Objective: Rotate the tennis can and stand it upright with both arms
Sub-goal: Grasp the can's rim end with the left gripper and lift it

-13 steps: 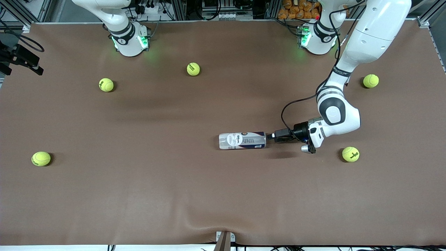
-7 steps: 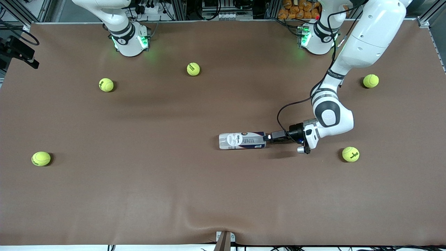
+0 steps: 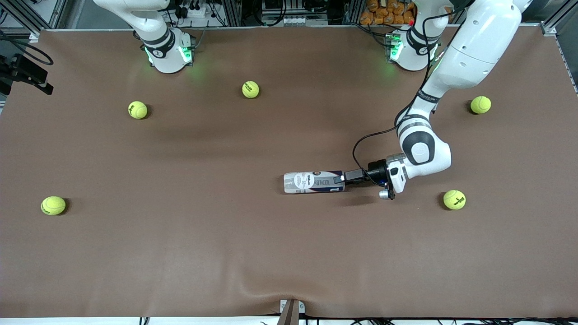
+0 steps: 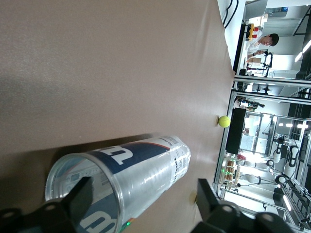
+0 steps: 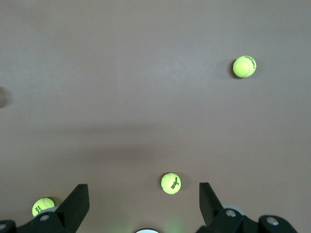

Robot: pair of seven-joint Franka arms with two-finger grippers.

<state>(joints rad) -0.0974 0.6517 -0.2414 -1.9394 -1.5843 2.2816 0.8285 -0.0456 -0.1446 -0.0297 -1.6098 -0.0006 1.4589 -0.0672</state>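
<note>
The tennis can (image 3: pixel 314 182) lies on its side on the brown table, its open silvery-rimmed end toward the left arm's end of the table. My left gripper (image 3: pixel 342 178) is low at that open end, fingers open. In the left wrist view the can (image 4: pixel 146 165) fills the space at my left gripper (image 4: pixel 143 194): one finger (image 4: pixel 80 199) shows through the can's mouth, the other (image 4: pixel 206 196) is outside its wall and apart from it. My right gripper (image 5: pixel 142 194) is open and empty, high over the table, and shows at the upper left edge of the front view.
Several yellow-green tennis balls lie scattered: one (image 3: pixel 454 199) close to the left arm's wrist, one (image 3: pixel 480 104) at the left arm's end, others (image 3: pixel 250 89) (image 3: pixel 137 109) (image 3: pixel 53 205) toward the right arm's side. A small grey-white bracket (image 3: pixel 27 74) stands at the near table edge.
The left arm has slid toward the can, bringing its open fingers from just short of the can's end onto it. The can has not moved.
</note>
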